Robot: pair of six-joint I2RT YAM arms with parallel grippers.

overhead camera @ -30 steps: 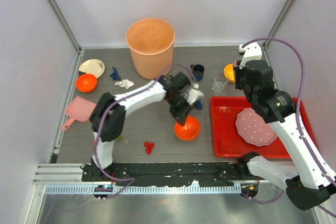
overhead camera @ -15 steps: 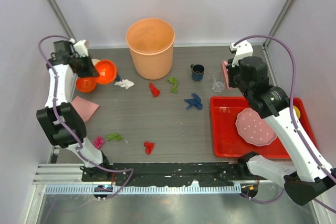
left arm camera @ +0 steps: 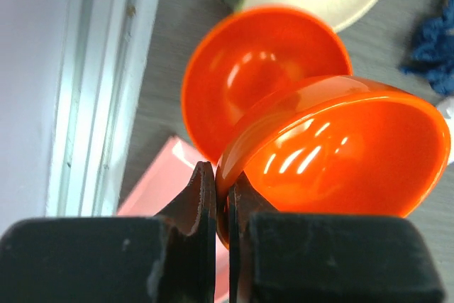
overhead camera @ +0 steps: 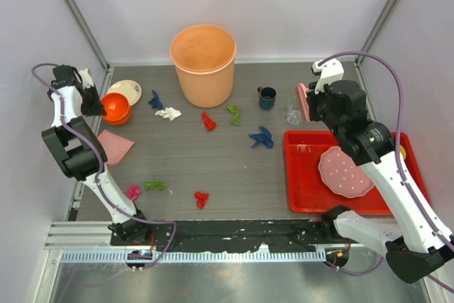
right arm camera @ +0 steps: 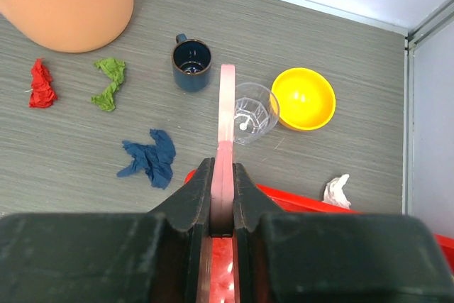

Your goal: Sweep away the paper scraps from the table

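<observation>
Paper scraps lie across the dark table (overhead camera: 184, 161): blue (overhead camera: 155, 100), white (overhead camera: 168, 113), red (overhead camera: 208, 120), green (overhead camera: 233, 113), blue (overhead camera: 261, 137), magenta (overhead camera: 133, 191), green (overhead camera: 154, 185) and red (overhead camera: 201, 198). The right wrist view shows red (right arm camera: 42, 84), green (right arm camera: 108, 83), blue (right arm camera: 150, 156) and white (right arm camera: 335, 191) scraps. My left gripper (overhead camera: 96, 104) (left arm camera: 221, 175) is shut on the rim of an orange bowl (left arm camera: 340, 154), held over a second orange bowl (left arm camera: 248, 76) at the far left. My right gripper (overhead camera: 312, 101) (right arm camera: 223, 168) is shut on a thin pink brush (right arm camera: 226, 111), seen edge-on.
A pink dustpan (overhead camera: 113, 147) lies at the left edge. A big orange bucket (overhead camera: 203, 62) stands at the back. A cream plate (overhead camera: 125, 91), dark mug (overhead camera: 267, 97), clear cup (overhead camera: 294, 111), yellow bowl (right arm camera: 303, 98) and a red tray (overhead camera: 305, 189) with a dotted pink plate (overhead camera: 344, 172) stand around.
My left arm has swung from the table's middle to the far left with the orange bowl, bringing it over the other orange bowl. My right gripper now shows the pink brush in it.
</observation>
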